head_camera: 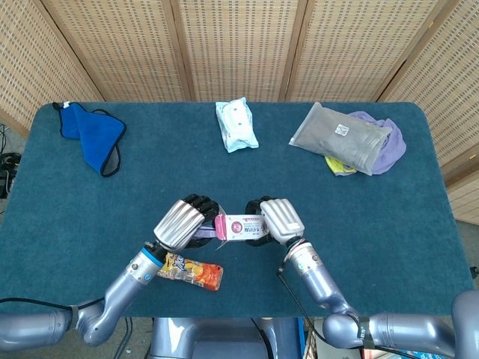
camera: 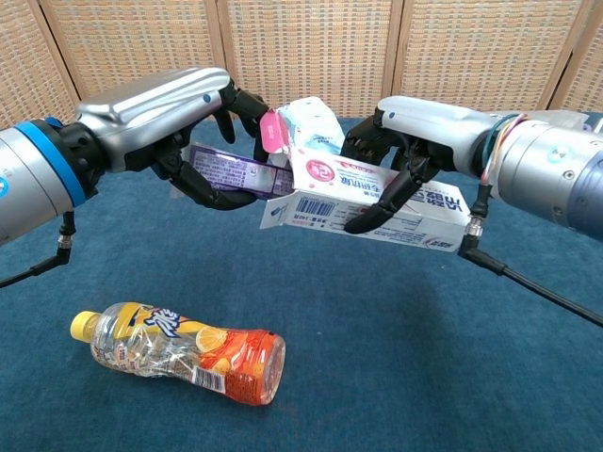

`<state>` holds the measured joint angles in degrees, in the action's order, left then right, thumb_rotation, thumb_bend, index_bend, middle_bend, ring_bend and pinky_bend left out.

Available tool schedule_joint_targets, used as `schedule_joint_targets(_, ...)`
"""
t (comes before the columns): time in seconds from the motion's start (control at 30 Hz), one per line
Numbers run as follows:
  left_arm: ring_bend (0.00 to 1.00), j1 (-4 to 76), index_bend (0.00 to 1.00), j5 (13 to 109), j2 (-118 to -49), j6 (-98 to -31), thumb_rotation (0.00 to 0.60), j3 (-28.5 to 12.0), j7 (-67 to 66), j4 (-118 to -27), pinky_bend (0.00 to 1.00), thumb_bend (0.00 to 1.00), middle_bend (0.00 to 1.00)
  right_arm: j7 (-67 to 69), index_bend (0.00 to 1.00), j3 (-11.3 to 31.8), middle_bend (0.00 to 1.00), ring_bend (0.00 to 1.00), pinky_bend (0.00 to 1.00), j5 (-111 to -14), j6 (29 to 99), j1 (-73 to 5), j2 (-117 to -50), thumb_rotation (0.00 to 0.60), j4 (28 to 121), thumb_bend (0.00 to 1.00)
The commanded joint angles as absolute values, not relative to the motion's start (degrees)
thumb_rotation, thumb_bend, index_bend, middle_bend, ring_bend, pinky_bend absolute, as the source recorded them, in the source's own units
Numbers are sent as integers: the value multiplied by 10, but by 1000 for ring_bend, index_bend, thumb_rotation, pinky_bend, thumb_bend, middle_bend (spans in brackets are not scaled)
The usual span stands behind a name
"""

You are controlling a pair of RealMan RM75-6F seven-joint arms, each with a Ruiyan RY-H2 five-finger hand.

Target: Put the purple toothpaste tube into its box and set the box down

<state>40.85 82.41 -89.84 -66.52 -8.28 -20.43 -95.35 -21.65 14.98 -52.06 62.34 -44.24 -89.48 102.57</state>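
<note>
Chest view shows my left hand (camera: 188, 122) wrapped around the purple toothpaste tube (camera: 231, 174), its end at the open flap of the box (camera: 363, 202) pinched in my right hand (camera: 415, 141), above the tabletop's middle; both seem light and crushable, so I grip mid-body, gently.

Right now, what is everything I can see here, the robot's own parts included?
toothpaste tube: one, purple, held in the left hand above the table
box: one, white and pink, held in the right hand, open flap toward the tube
bottle: one, orange drink, lying near front
cloth: one, blue, far left
wipes pack: one, light blue, far middle
pouch: one, grey, far right, on a lilac cloth
table: one, teal
left hand: one, silver-black
right hand: one, silver-black
</note>
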Motion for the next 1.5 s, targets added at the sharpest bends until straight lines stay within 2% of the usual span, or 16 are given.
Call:
schedule_joint_targets(0.03,218,407,528,826,-902,-670,600,-83,-208,-951,265,349,291,-216,535,150,476,359,415,-520,623,-443,-894,600,1027,95)
schedule_joint_targets(0.17,150,406,471,827,-903,-672,600,-84,-218,-948,203,349,206,-214,535,150,474,359,415,-519,624,-443,-894,600,1030,96)
schedule_joint_targets(0.43,123,408,416,822,-906,-669,600,-85,-232,-949,179,349,168,-209,535,155,474,359,415,-516,626,-442,-889,600,1036,95)
schedule_joint_targets(0.67,69,407,296,819,-910,-672,600,-89,-243,-948,133,349,102,-189,536,161,474,359,415,-512,629,-436,-886,600,1040,95)
schedule_joint_targets(1.5,67,409,289,816,-889,-678,600,-106,-249,-963,130,348,99,-30,543,194,491,362,420,-472,618,-381,-869,600,1042,95)
